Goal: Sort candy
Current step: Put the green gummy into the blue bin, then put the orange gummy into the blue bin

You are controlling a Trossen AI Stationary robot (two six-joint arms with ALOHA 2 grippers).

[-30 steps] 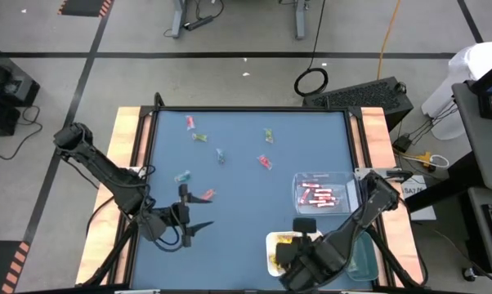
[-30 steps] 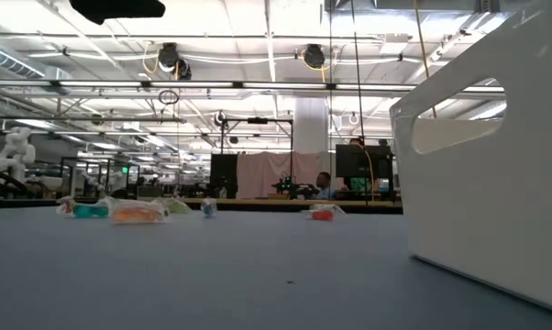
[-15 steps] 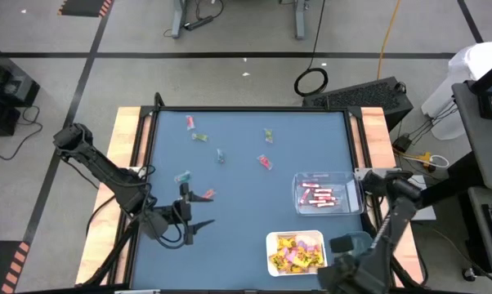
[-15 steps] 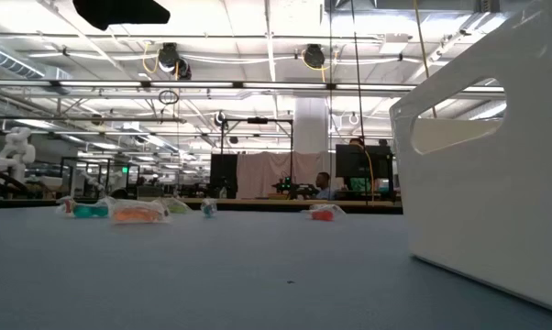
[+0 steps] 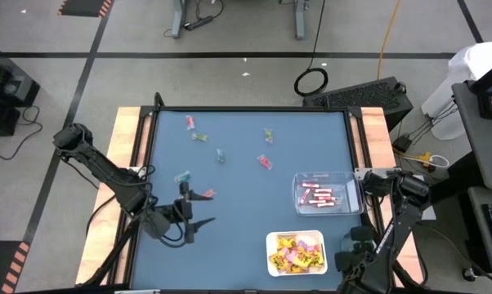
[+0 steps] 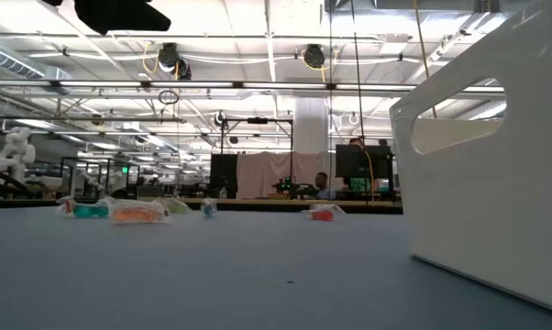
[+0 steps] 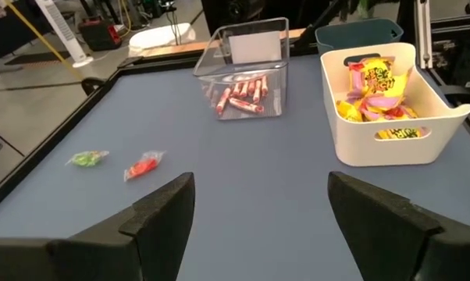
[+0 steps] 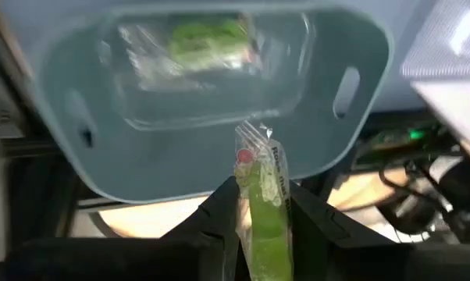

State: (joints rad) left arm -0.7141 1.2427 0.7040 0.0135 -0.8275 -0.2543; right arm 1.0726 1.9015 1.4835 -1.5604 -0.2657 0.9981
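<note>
Over the teal bin [image 8: 211,101], off the near right corner of the blue table [image 5: 246,220], the right gripper [image 8: 260,204] is pinched shut on a green candy [image 8: 262,211]; wrapper sticks up betw. the fingers. One green wrapped piece [image 8: 208,39] already lies inside that bin. In the high view the right arm hangs off the table's right edge, its gripper [image 5: 354,263] low by the teal bin [image 5: 362,245].

The left gripper [image 5: 199,210] hovers over the near left part of the table, fingers spread wide, nothing in them. Its wrist camera shows both dark fingers [image 7: 161,215] apart w/ bare blue table betw. them.

Just left of the teal bin sits the white bin [image 5: 272,242], full of yellow packets [image 5: 295,253] w/ pink marks. Beyond the white bin, toward the far side, a clear tray [image 5: 344,184] holds a bunch of red sticks [image 5: 319,196].

Loose candy, all well away from the white bin:
- red piece [image 5: 207,194] just beyond the left gripper, teal piece [image 5: 182,176] beside it
- red piece [image 5: 266,162] mid-table, teal piece [image 5: 220,155] to its left
- pink-red piece [image 5: 190,122] and green piece [image 5: 199,137] near the far left corner
- green piece [image 5: 267,135] toward the far edge

Low view: white bin wall [image 6: 496,183] fills the right side, a few loose pieces in a row far across the table.
</note>
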